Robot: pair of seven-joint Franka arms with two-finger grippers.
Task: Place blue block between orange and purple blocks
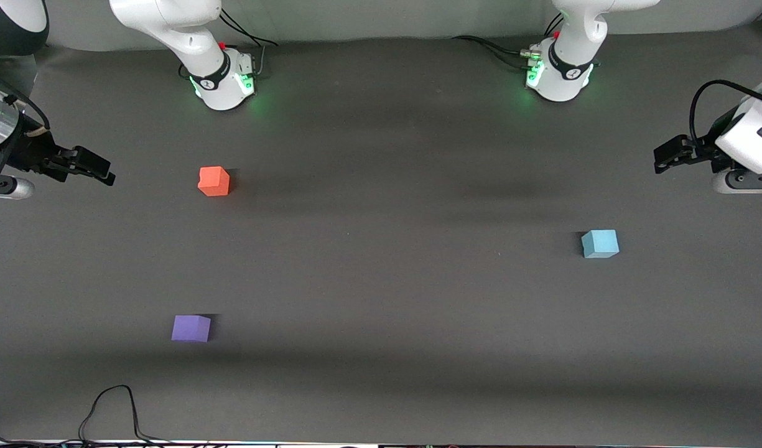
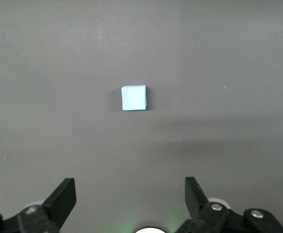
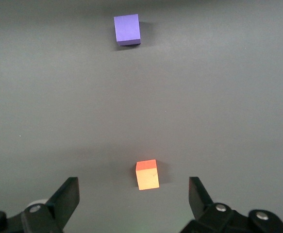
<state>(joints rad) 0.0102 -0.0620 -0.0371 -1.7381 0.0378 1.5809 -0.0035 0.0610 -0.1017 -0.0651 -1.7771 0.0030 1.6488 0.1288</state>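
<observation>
The light blue block (image 1: 599,243) (image 2: 134,97) rests on the dark table toward the left arm's end. The orange block (image 1: 214,181) (image 3: 147,174) lies toward the right arm's end. The purple block (image 1: 191,328) (image 3: 127,29) is nearer to the front camera than the orange one, with a wide gap between them. My left gripper (image 1: 662,158) (image 2: 130,190) hangs open and empty over the left arm's end of the table, apart from the blue block. My right gripper (image 1: 102,173) (image 3: 131,188) hangs open and empty over the right arm's end, beside the orange block.
The two arm bases (image 1: 224,84) (image 1: 560,78) stand along the table's edge farthest from the front camera, with cables beside them. A black cable (image 1: 110,407) loops onto the table at the edge nearest the front camera, close to the purple block.
</observation>
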